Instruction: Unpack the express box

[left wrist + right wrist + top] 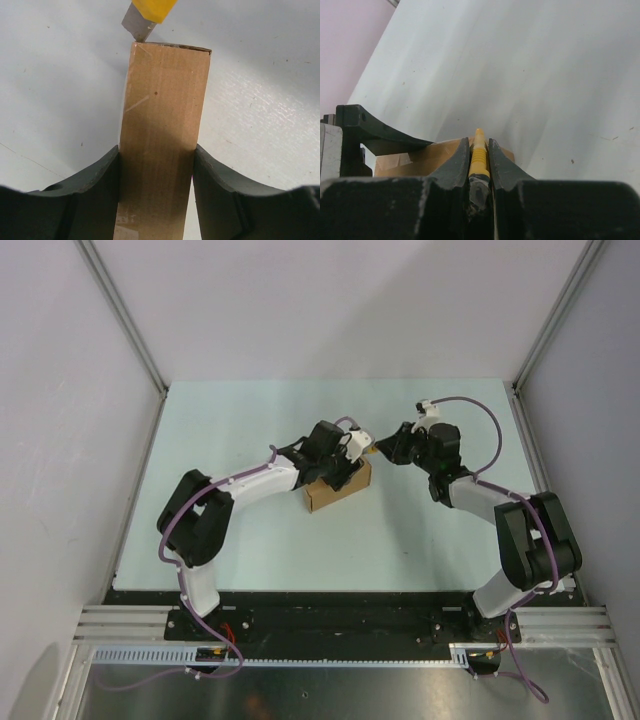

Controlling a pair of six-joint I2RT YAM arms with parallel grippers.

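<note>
The pale green table (400,530) carries everything, with walls closing it in on three sides. The left arm (240,490) and the right arm (500,510) both reach inward and meet near the table's middle. There the box (330,495) sits on the table, brown, under the left arm's wrist. The left gripper (340,468) clamps the box (160,150): in its wrist view each dark finger (100,175) presses a long side of the cardboard (no gap shows on either side). The right gripper (479,142) is closed narrowly on a yellow knife (478,155), the handle pinched between its fingers and pointing toward the box (420,157). From the left wrist, the knife (152,7) comes down from above, and its grey blade (139,27) meets the box's far end at one corner; whether it has cut into the cardboard cannot be told.
</note>
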